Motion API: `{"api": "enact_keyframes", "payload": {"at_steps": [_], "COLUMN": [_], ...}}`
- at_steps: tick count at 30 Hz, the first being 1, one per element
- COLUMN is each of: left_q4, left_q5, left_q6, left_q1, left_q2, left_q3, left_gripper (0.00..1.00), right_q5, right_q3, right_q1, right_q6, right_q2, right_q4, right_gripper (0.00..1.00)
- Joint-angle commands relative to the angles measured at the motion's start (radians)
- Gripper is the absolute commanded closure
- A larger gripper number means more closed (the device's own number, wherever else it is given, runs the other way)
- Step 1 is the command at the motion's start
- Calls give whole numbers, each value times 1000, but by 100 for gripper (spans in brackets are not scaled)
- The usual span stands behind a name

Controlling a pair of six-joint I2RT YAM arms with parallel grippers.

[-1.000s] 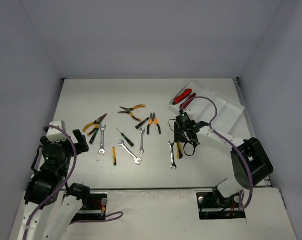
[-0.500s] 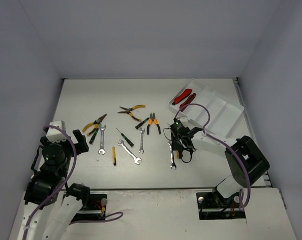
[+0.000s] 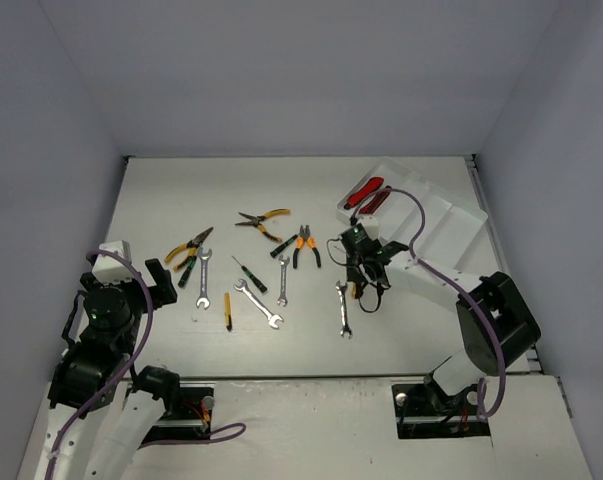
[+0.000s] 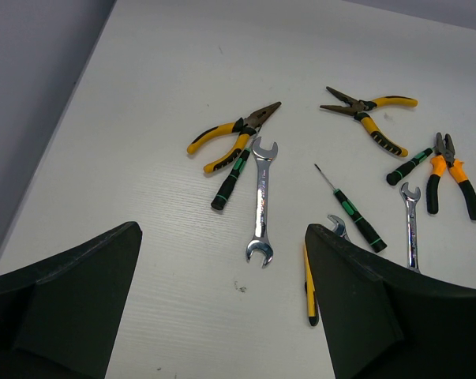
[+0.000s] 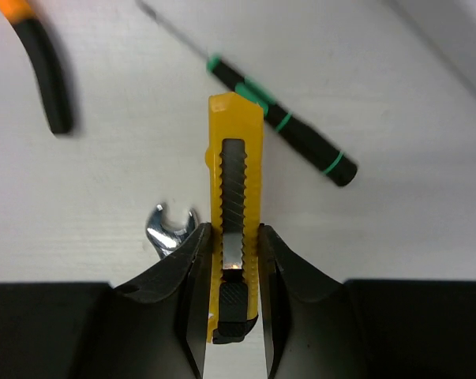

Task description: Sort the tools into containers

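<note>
My right gripper (image 5: 234, 246) is shut on a yellow utility knife (image 5: 236, 158), gripping its sides near the black slider end; in the top view the gripper (image 3: 359, 283) is left of the white tray (image 3: 451, 232). Two red-black knives (image 3: 366, 193) lie in the tray's far-left compartment. My left gripper (image 4: 222, 316) is open and empty, above the table's left side (image 3: 157, 282). Loose on the table are pliers (image 3: 188, 247) (image 3: 263, 220) (image 3: 303, 246), wrenches (image 3: 203, 277) (image 3: 258, 302) (image 3: 343, 308), screwdrivers (image 3: 248, 272) and a second yellow knife (image 3: 227, 310).
Under the held knife lie a black-green screwdriver (image 5: 301, 142), a wrench head (image 5: 170, 227) and an orange-black pliers handle (image 5: 44, 55). The left wrist view shows pliers (image 4: 234, 134), a wrench (image 4: 261, 197) and the yellow knife (image 4: 309, 288). Grey walls enclose the table.
My right gripper moved left over the yellow knife beside the wrench, closed on it and shifted slightly back with it. The left arm has not moved.
</note>
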Motion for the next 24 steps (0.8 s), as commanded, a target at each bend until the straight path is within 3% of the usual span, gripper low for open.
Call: {"api": "enact_keyframes", "payload": {"at_steps": [1,6,13,18,24], "left_q4": [65,65,63,65,65], "left_q5": [6,0,2,0,10], "left_q6": [0,0,1,0,-2], "left_q1": [5,5,5,5,5], "left_q2": [28,20,18,18,18], "left_q3": [9,6,6,7,8], "left_gripper": [17,17,17,17,17], "right_q5": [131,153,176,176,129], "right_q3": [202,452,829,966,1096], "right_q1": [-69,-213,-335,-382,-422], "right_q6": [33,77,84,144,179], "right_q2": [-63,62,360,540,696], "right_q4": [14,17,19,20,20], "right_gripper": [100,100,100,97,84]}}
